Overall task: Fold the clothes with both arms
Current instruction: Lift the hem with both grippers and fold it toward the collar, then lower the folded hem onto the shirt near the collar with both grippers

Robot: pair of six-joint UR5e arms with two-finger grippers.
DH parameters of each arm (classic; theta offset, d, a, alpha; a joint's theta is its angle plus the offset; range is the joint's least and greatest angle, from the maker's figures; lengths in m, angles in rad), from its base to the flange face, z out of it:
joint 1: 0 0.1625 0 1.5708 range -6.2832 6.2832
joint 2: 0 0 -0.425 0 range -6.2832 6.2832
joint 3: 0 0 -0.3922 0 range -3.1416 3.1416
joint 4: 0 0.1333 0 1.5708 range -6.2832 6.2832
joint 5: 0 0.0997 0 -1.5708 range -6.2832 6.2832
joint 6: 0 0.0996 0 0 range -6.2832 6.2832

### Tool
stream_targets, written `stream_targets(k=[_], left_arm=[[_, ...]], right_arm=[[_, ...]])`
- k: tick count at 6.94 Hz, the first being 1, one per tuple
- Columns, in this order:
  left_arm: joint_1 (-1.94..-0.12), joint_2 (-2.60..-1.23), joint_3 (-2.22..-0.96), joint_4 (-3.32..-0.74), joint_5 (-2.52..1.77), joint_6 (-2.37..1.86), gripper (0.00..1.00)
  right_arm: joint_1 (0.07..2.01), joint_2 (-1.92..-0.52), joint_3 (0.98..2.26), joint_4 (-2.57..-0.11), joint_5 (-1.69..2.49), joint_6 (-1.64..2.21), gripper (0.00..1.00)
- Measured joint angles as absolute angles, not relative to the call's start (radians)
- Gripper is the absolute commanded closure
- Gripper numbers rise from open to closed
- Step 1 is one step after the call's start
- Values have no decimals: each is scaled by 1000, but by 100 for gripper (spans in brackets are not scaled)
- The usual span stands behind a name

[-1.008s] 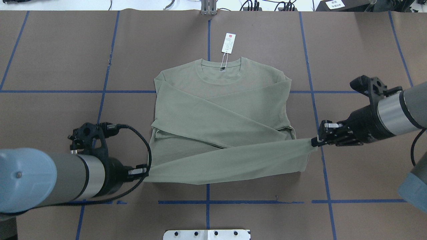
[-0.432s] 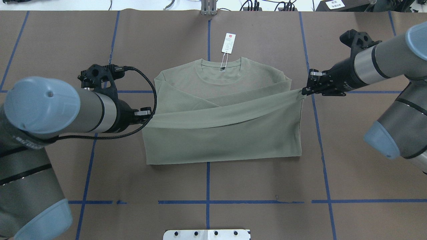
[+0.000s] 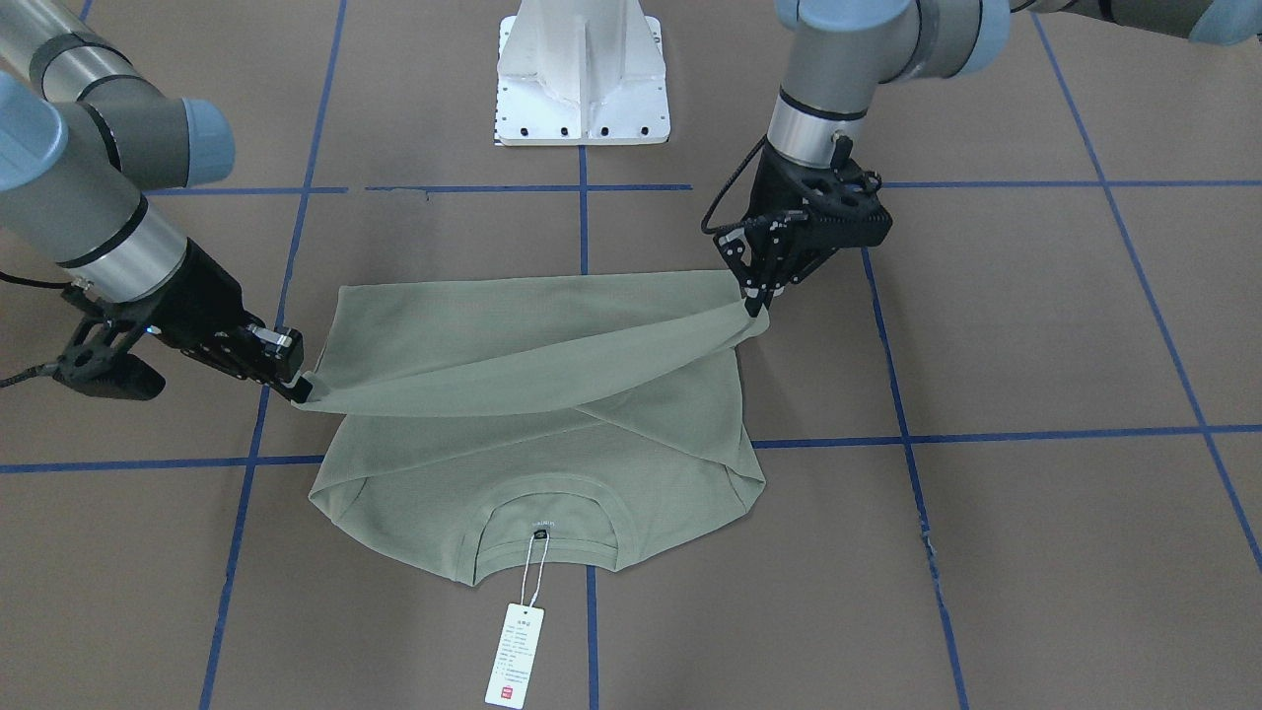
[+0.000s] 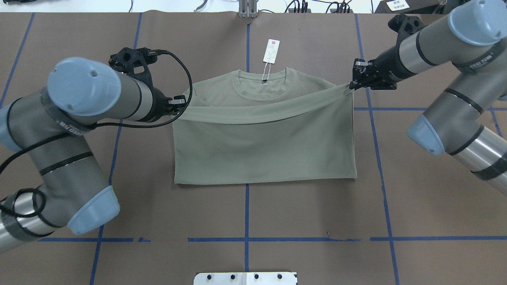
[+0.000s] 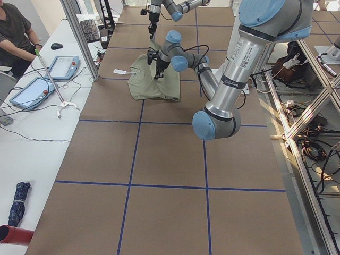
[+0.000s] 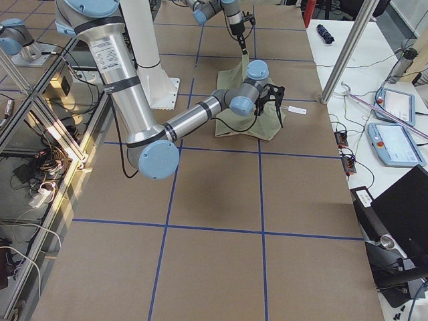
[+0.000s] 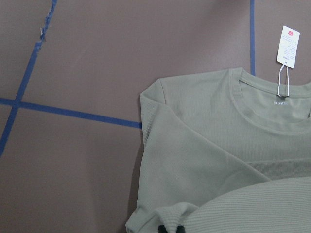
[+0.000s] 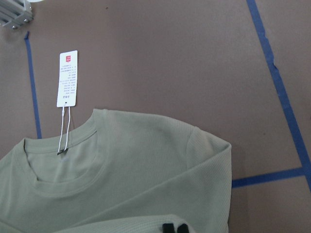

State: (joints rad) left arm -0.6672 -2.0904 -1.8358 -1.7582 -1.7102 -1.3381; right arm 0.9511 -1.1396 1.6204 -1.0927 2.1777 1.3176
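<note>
Shirt [image 4: 261,150] lies mid-surface [image 4: 317,217], collar [image 4: 262,85] on the far side, hem lifted and stretched across the chest. Left fingers [image 3: 755,294] clamped on one hem corner, right fingers [image 3: 294,385] clamped on the other. Step looks like the bottom-up fold. Carry both corners level to the shoulders, edge taut, lower together, stop short of the hang tag [image 4: 271,50].
</note>
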Motion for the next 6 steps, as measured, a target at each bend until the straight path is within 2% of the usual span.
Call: stream_targets(k=[3,6], left_arm=[[-704,-2162,-1571,-1969,-1704,-1337,100],[-731,-2202,-1473,-2012,-1701,-1338,100]], right_arm=[[956,-992,1399,-1092,2150,1306,100],[956,-948,1315,-1092,2130,1306,100]])
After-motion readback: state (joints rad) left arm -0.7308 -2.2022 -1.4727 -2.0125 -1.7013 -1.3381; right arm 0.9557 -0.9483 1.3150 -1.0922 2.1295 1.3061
